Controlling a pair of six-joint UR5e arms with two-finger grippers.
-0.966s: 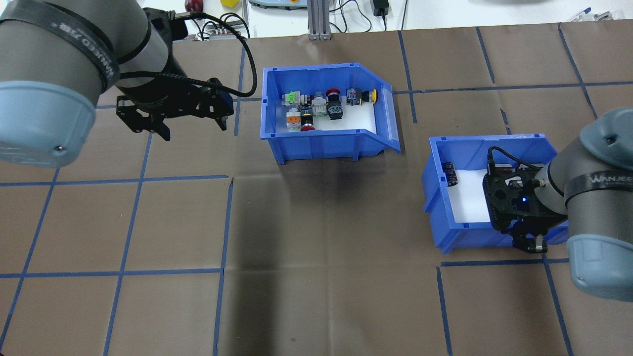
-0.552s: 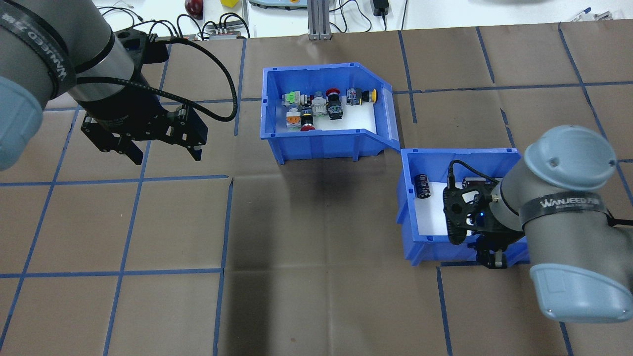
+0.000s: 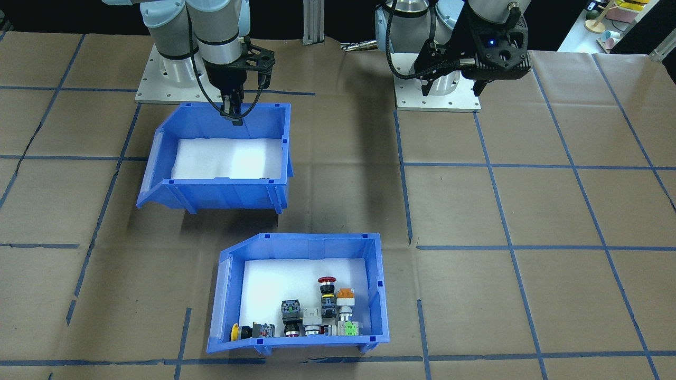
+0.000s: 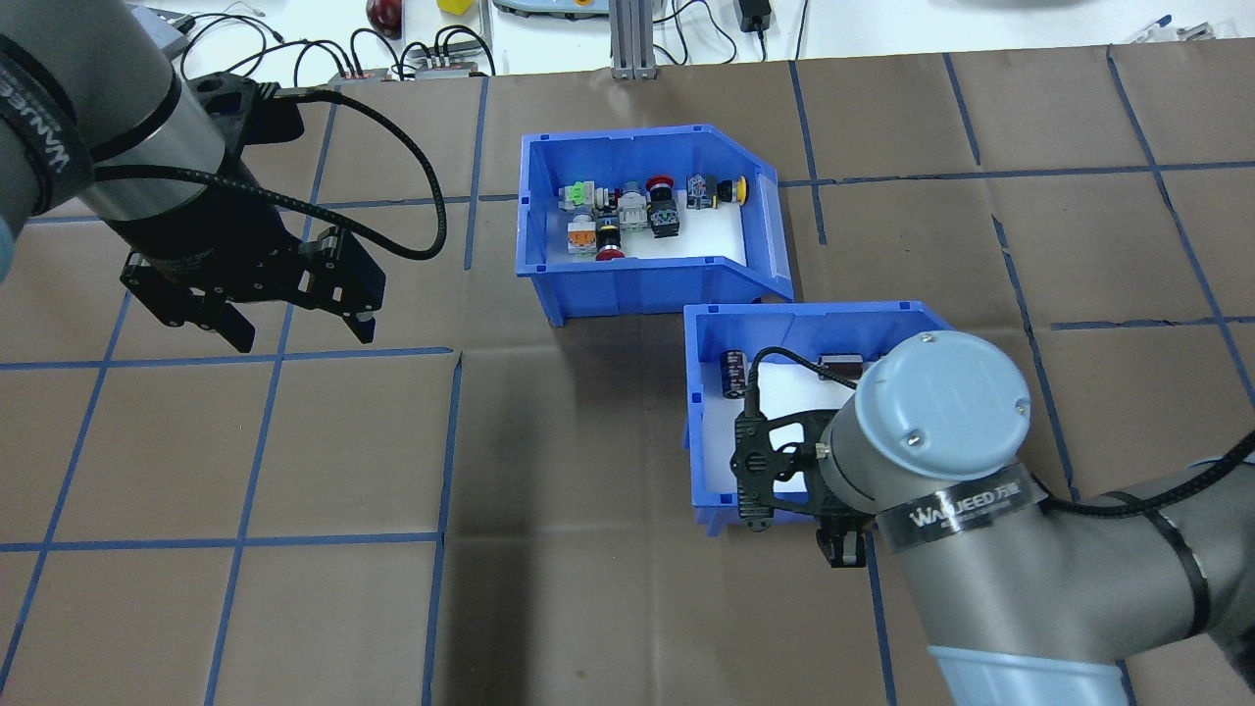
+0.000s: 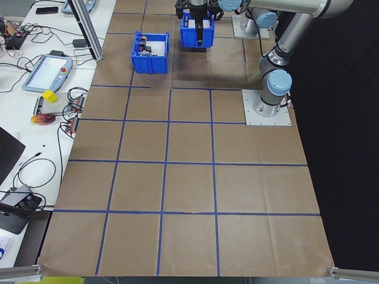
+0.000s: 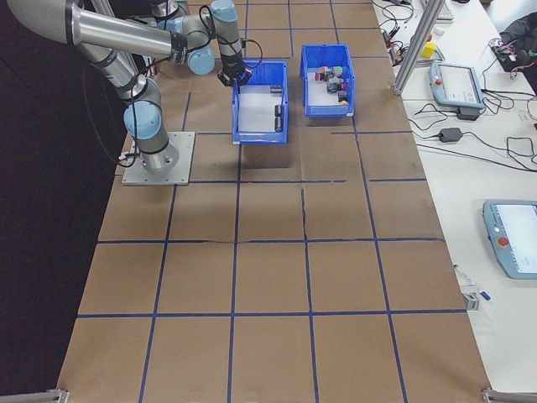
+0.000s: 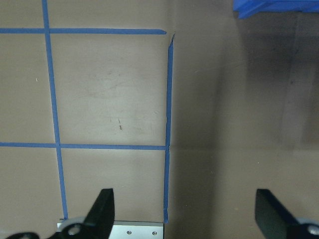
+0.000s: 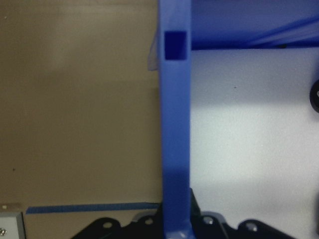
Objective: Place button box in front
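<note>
Gripping the wrong bin's wall

Right gripper (image 8: 175,226) clamps the second blue bin (image 4: 708,412) by its near wall, as the wrist view shows. Left gripper (image 4: 299,328) hangs spread, empty. Farther off sits the button box (image 4: 637,279), untouched.

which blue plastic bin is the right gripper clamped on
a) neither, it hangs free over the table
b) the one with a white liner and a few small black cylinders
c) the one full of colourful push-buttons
b: the right gripper grips the near wall of the blue plastic bin with black cylinders, its rim between the fingers in the right wrist view, while the blue bin of colourful push-buttons stands untouched.
</note>
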